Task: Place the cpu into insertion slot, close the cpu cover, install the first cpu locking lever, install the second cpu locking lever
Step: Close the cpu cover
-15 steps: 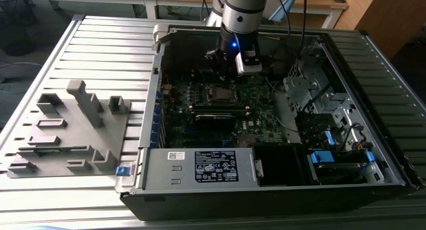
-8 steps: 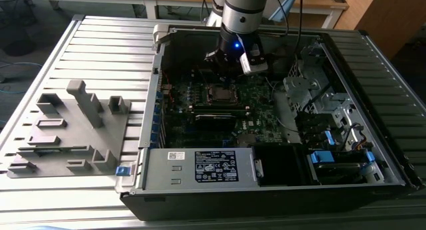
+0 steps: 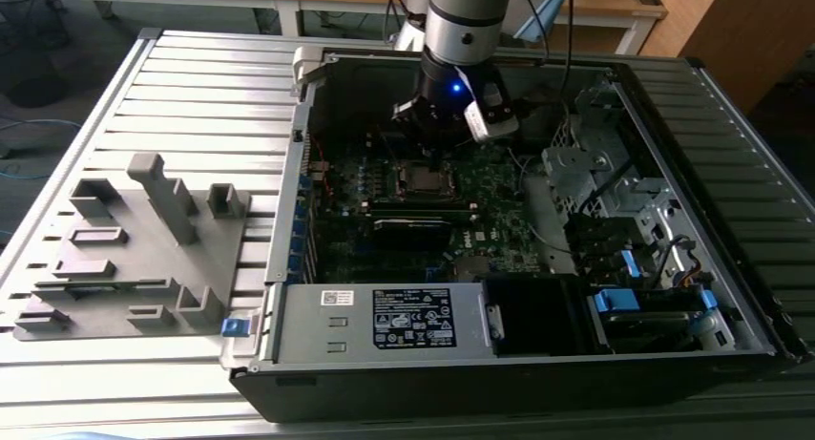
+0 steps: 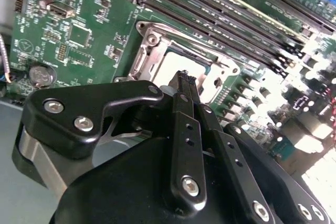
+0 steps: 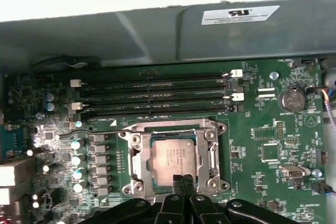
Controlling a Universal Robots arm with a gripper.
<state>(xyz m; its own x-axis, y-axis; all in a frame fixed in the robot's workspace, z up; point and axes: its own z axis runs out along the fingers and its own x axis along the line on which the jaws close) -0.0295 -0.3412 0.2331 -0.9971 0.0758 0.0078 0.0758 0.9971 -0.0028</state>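
Slatted bench [image 3: 191,87], open PC case [image 3: 301,173] | cpu [image 5: 170,156] seated, cpu cover [image 5: 137,153] down | gripper [image 5: 181,181] pinched narrow, empty | cpu likely light, fragile: grip edges

Exterior view high above the open computer case [image 3: 535,378], both wrist views close over the insertion slot [image 5: 134,153] [image 4: 151,59]

I counted one cpu [image 5: 170,156], one cpu cover [image 5: 135,150], about eight long memory slots [image 5: 157,86] (in two banks, one on each side of the cpu), one round coin battery [image 5: 291,98], and one claw [image 5: 182,181], which was my own.
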